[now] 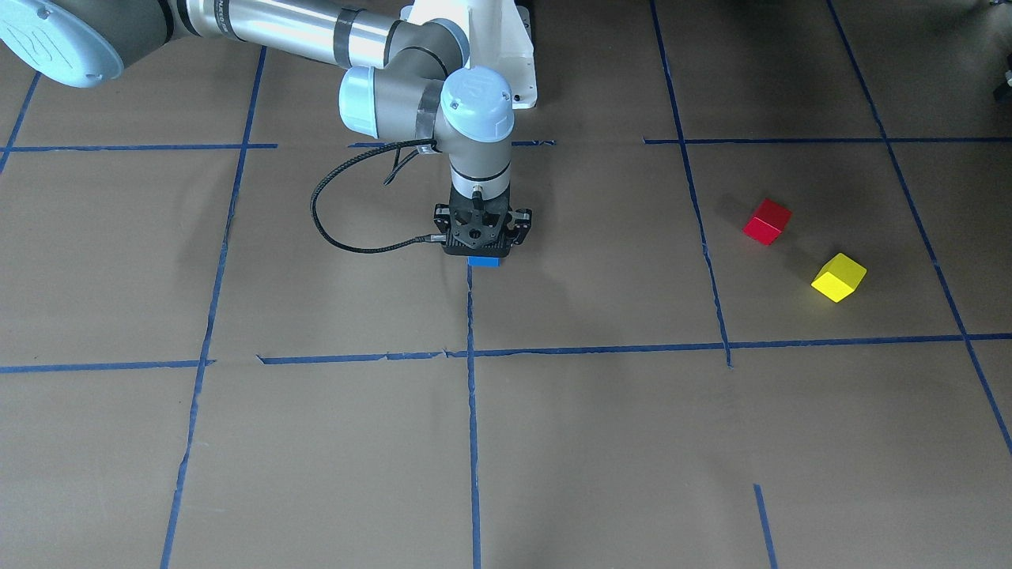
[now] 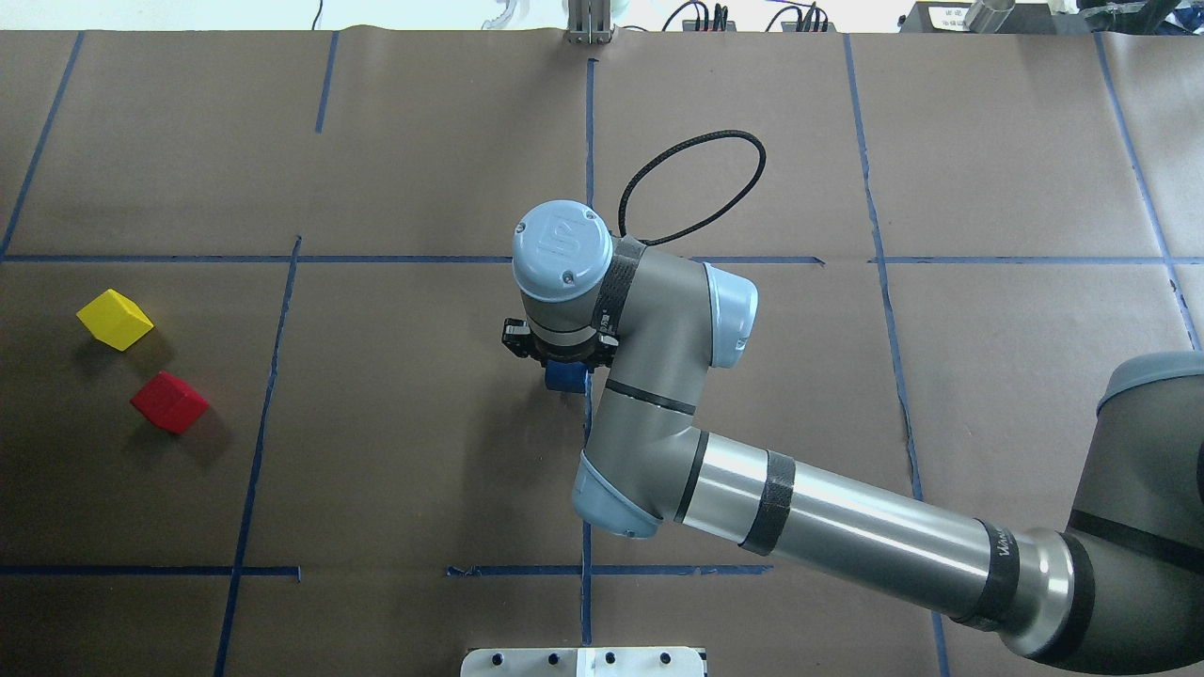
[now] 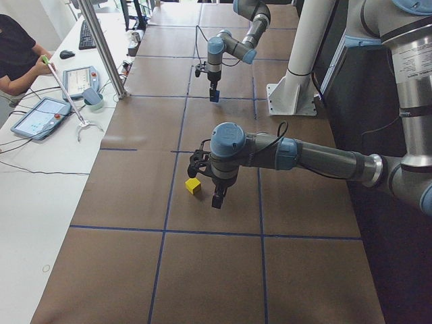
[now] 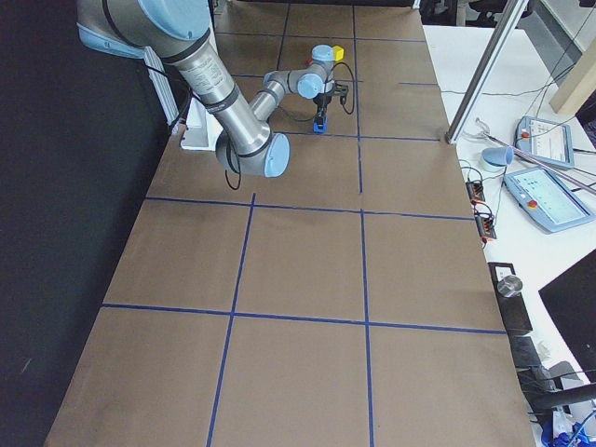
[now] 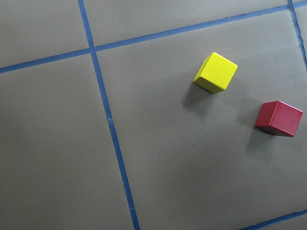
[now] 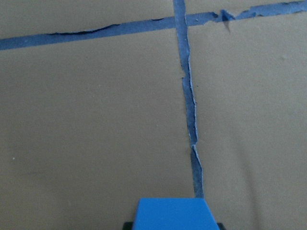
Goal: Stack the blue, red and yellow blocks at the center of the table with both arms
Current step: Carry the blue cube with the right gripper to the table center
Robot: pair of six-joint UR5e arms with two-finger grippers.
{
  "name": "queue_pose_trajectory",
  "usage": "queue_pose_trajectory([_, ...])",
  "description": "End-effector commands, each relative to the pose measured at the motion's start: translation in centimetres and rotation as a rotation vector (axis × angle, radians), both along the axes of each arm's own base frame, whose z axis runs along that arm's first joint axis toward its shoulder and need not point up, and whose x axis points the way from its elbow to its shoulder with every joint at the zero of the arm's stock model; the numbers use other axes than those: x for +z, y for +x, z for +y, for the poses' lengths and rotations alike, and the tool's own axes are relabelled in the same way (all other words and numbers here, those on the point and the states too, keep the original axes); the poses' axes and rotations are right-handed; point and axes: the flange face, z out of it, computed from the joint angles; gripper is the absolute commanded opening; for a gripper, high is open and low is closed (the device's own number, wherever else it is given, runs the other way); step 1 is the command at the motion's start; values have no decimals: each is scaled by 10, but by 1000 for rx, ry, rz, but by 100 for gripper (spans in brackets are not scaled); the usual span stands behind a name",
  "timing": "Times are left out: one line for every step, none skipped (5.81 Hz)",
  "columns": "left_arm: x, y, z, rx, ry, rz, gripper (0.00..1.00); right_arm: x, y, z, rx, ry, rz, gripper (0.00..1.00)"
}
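Observation:
My right gripper (image 1: pixel 483 251) points straight down at the table's centre and is shut on the blue block (image 1: pixel 484 261), beside a blue tape line. The block also shows in the overhead view (image 2: pixel 564 378) and at the bottom of the right wrist view (image 6: pixel 175 214). I cannot tell whether it touches the table. The red block (image 1: pixel 767 221) and the yellow block (image 1: pixel 839 277) lie apart on the robot's left side, both turned diagonally. My left gripper (image 3: pixel 216 199) shows only in the exterior left view, hanging above the yellow block (image 3: pixel 194 185); I cannot tell if it is open or shut.
Blue tape lines (image 1: pixel 472 411) divide the brown paper table into squares. The white robot pedestal (image 1: pixel 490 47) stands at the robot's edge. A side desk with tablets (image 3: pixel 40 115), a metal pole (image 3: pixel 101 47) and an operator (image 3: pixel 17 54) lies across the table from the robot.

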Motion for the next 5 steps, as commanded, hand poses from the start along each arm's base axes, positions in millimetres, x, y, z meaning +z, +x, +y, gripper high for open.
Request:
queue_pose_trajectory([0,0,0,-1,0,0,100,6,2,0,-6,-16,21,1])
queue_pose_trajectory([-1,0,0,0,0,8,100,1,10,2,-19,-12,22,2])
queue_pose_trajectory([-1,1,0,1,0,8,100,8,10,3,-22,-11,33,86])
queue_pose_trajectory([-1,0,0,0,0,8,100,13,10,3,-20,-12,39,100])
queue_pose_trajectory([-1,0,0,1,4,8,100,5,15,6,-25,-6,20,100])
